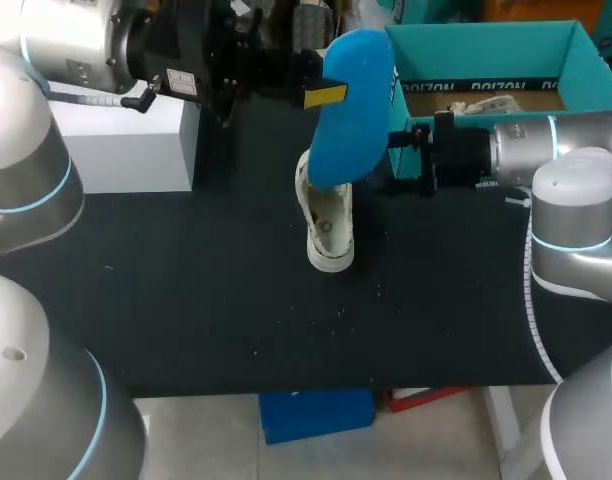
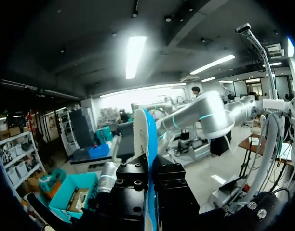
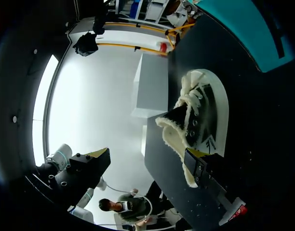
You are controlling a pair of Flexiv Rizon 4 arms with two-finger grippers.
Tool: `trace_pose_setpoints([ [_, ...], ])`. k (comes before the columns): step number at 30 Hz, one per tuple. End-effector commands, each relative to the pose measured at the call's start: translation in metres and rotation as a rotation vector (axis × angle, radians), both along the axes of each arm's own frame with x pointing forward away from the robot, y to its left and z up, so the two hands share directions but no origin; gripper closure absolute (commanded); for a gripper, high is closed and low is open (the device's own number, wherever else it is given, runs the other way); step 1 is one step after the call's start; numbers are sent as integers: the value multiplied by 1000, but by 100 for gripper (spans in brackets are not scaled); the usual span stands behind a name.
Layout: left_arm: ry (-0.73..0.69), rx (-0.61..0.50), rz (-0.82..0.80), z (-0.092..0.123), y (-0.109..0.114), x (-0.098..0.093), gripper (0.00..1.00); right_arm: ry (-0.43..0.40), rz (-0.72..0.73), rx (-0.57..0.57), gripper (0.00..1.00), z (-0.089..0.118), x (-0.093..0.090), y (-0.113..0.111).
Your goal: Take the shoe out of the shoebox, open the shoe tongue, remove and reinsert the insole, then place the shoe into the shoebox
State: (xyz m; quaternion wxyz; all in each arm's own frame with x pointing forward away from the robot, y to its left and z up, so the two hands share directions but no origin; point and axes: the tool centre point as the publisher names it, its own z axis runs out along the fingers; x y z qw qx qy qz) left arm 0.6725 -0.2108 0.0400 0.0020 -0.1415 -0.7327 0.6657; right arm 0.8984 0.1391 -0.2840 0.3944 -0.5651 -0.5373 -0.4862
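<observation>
White shoe (image 1: 329, 225) lies on the black table (image 1: 186, 290), its long axis running away from the teal shoebox (image 1: 486, 45), heel farthest from it. Above the shoe's toe, hiding it, the blue insole (image 1: 354, 110) stands upright, clamped in the left gripper (image 1: 324, 96). The right gripper (image 1: 398, 162) sits beside the toe; it holds nothing.

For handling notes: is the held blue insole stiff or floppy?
Probably fairly stiff: the insole, pinched by the left gripper, stands up without drooping. Likely light too; edge-on it looks thin, so it may flex if pushed.
</observation>
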Motion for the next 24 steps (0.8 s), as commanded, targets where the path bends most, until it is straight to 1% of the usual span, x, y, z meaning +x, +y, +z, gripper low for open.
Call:
trace_pose_setpoints([
  [1,0,13,4,3,0,-1,100,-1,-3,0,0,-1,0,2],
  [3,0,13,4,3,0,-1,100,-1,-3,0,0,-1,0,2],
  [4,-52,35,-3,-4,-2,-7,100,-1,-3,0,0,-1,0,2],
  [5,-70,13,-14,-9,-2,-10,100,-1,-3,0,0,-1,0,2],
  [6,-118,20,-19,-19,-2,-15,100,-1,-3,0,0,-1,0,2],
  [8,-139,-10,-34,-32,1,-19,100,-1,-3,0,0,-1,0,2],
  [10,-171,-7,-22,-47,8,-21,100,-1,-3,0,0,-1,0,2],
  [13,-207,-14,-13,-59,15,-24,100,-1,-3,0,0,-1,0,2],
  [15,-254,3,10,-66,19,-25,100,-1,-3,0,0,-1,0,2],
  [16,-261,-11,9,-68,21,-26,100,-1,-3,0,0,-1,0,2],
  [18,-345,27,14,-72,23,-27,100,-1,-3,0,0,-1,0,2],
  [20,-398,31,1,-75,24,-29,100,-1,-3,0,0,-1,0,2],
  [21,-465,84,7,-78,25,-30,100,-1,-3,0,0,-1,0,2],
  [22,-482,106,8,-80,25,-30,100,-1,-3,0,0,-1,0,2],
  [23,-506,163,26,-85,26,-28,100,-1,-3,0,0,-1,0,2],
  [24,-506,163,26,-85,26,-28,100,-1,-3,0,0,-1,0,2],
])
